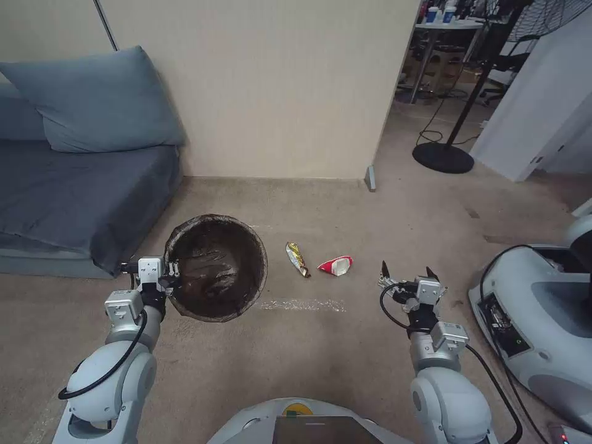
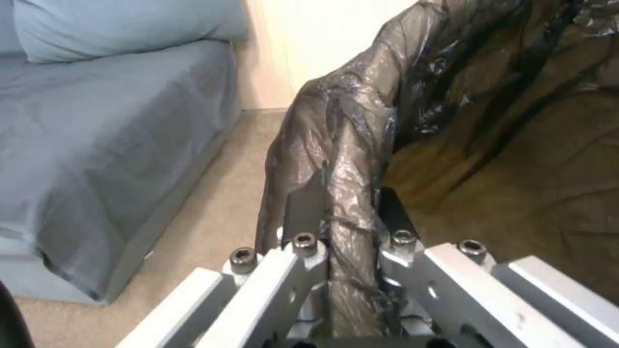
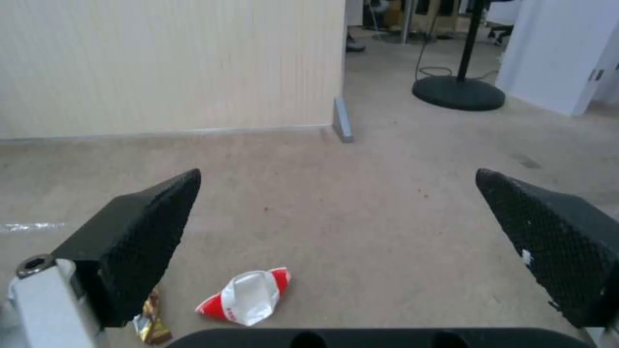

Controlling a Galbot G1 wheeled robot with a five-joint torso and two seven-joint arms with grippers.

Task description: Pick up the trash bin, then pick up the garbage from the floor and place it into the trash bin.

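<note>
- Head view: left pincer [image 1: 173, 279] pinched on the near-left rim of the trash bin [image 1: 216, 266], bin carried off the floor with its mouth open upward, dark liner folded over the rim. Bin apparently empty, though the dark liner makes that hard to confirm.
- Head view: two pieces of garbage on the carpeted floor [image 1: 320, 351], between the bin and the right arm: a gold-and-brown snack wrapper [image 1: 297, 259] just beside a red-and-white crumpled packet [image 1: 336, 265], apart but close. A strip of clear tape [image 1: 302, 304] stuck to the floor just nearer the robot.
- Head view: right pincer [image 1: 407, 271] spread wide, raised above the floor, to the right of the packet and not touching it. Blue sofa [image 1: 74, 191] at the left, against the wall.
- Left wrist view: fingers [image 2: 303, 208] pressed onto the bag-covered rim, one outside, one inside; liner plastic bunched between them. Grip looks firm.
- Right wrist view: black pads [image 3: 139, 232] well apart, the packet [image 3: 248, 296] lying on the floor below and between them, the wrapper [image 3: 152, 321] partly hidden behind one pad.
- Judgement on step: bin pick-up done; collecting of litter in hand, nothing grasped yet.
- Judgement on next move: right pincer to be lowered over the packet, centred on its crumpled ridge, closed close to the carpet; packet thin and light, liable to slip or flatten. Then carried across over the bin mouth, clear of the rim and the left pincer, before release.
</note>
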